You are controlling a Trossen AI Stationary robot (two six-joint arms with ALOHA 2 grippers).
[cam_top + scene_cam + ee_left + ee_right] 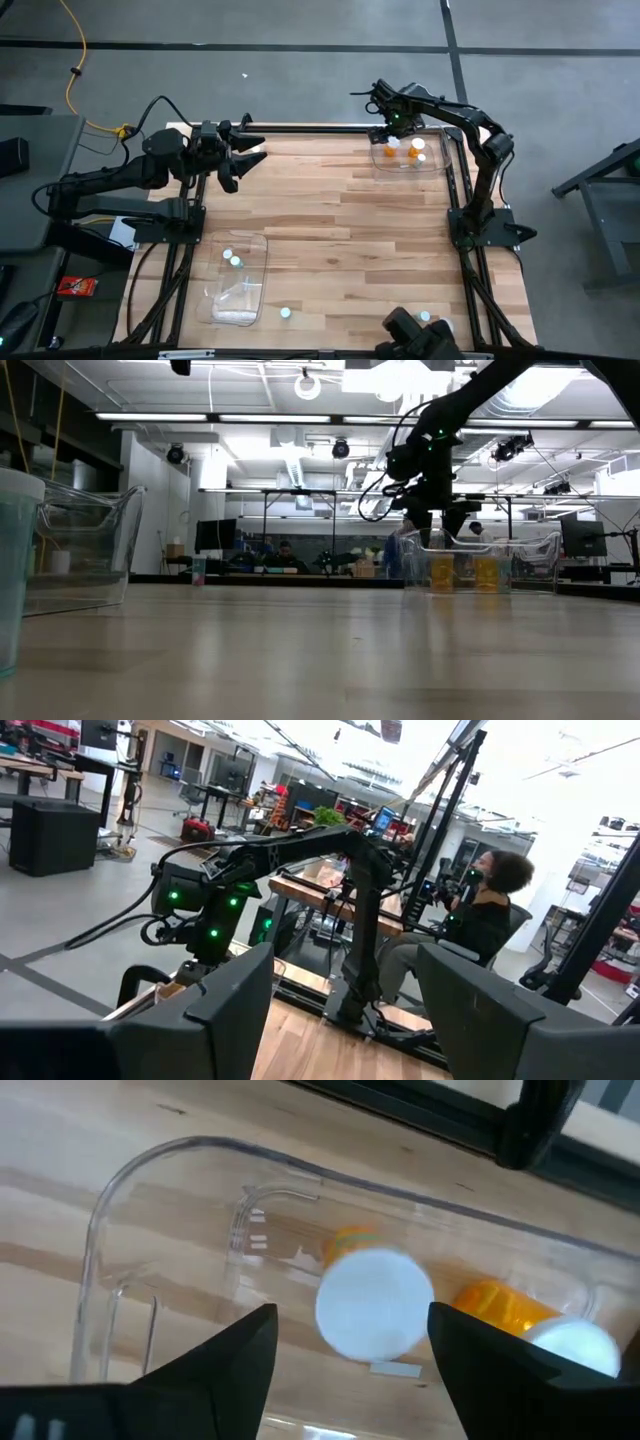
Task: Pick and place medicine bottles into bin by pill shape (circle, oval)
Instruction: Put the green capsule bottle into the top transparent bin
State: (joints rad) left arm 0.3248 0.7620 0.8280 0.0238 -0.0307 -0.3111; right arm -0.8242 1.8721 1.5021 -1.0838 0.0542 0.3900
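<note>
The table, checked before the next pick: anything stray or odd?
One small white-capped pale bottle stands on the bare wood beside the clear plastic bin near the left arm, outside either bin. Nothing looks spilled or tipped.

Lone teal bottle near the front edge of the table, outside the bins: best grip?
Take the teal bottle across its round body just under the white cap, coming straight down from above. It stands upright and alone on bare wood beside the clear bin, so pincer fingers can straddle it from either side. The left pincer is open and nearer.
</note>
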